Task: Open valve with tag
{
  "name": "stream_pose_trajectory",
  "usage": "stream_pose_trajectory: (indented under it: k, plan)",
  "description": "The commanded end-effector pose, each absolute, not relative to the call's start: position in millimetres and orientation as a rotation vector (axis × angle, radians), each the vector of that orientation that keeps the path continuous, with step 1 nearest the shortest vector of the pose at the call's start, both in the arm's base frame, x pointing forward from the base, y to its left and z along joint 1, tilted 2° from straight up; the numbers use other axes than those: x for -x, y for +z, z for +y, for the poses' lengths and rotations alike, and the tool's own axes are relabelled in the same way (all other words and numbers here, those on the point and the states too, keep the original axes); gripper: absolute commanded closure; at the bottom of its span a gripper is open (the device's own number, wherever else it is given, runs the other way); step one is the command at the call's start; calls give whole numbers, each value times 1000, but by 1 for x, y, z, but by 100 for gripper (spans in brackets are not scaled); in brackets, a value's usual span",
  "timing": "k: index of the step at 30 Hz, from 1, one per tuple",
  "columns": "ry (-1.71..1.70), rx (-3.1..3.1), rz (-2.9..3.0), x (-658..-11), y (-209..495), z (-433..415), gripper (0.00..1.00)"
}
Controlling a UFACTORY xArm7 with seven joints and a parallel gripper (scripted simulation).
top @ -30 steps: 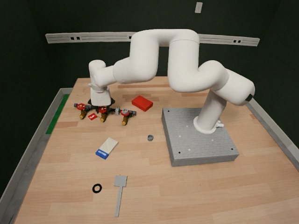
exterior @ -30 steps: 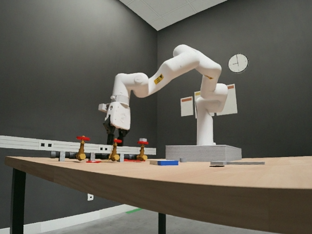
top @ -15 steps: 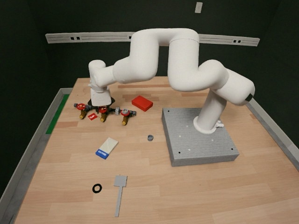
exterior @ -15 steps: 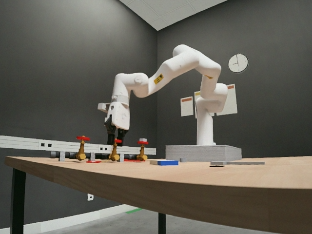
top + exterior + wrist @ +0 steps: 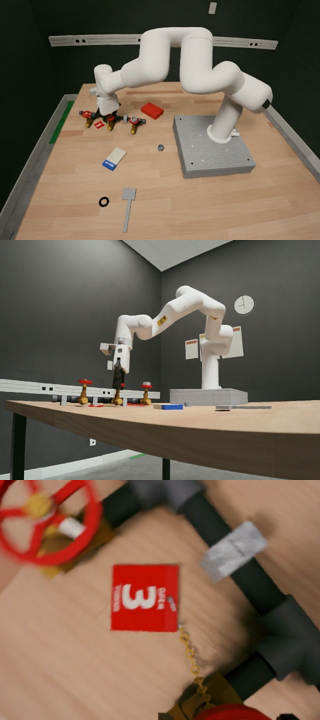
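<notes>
Three brass valves with red handwheels stand on a dark pipe at the table's far left: the left valve (image 5: 87,114), the middle valve (image 5: 111,119) and the right valve (image 5: 133,120). A red tag (image 5: 145,597) reading 3 lies on the table, and its chain (image 5: 192,660) runs to the middle valve. The tag also shows in the top view (image 5: 98,125). My gripper (image 5: 109,116) stands straight down over the middle valve and is shut on its handwheel (image 5: 229,713). In the exterior view the dark fingers (image 5: 118,384) cover that wheel. The left handwheel (image 5: 42,517) shows at the wrist view's top left.
A red block (image 5: 152,110) lies right of the valves. A white and blue box (image 5: 114,158), a small grey cap (image 5: 161,147), a black ring (image 5: 103,201) and a grey paddle (image 5: 127,206) lie nearer the front. My grey base plate (image 5: 211,145) stands at the right.
</notes>
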State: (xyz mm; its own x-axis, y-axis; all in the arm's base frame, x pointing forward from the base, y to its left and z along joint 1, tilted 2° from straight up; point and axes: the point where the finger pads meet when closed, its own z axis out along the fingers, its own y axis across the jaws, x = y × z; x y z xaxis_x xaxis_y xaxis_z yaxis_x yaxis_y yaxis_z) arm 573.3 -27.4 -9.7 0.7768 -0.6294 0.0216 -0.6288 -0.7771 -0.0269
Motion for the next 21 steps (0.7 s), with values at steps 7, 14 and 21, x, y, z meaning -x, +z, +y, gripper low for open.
stream_pose_trajectory:
  k: [7,14,21]
  plan:
    - [-69,3122,200,-575,-7,-28,100]
    - [-67,3128,-273,-575,-7,-28,100]
    - [-59,3059,-765,-575,-7,-28,100]
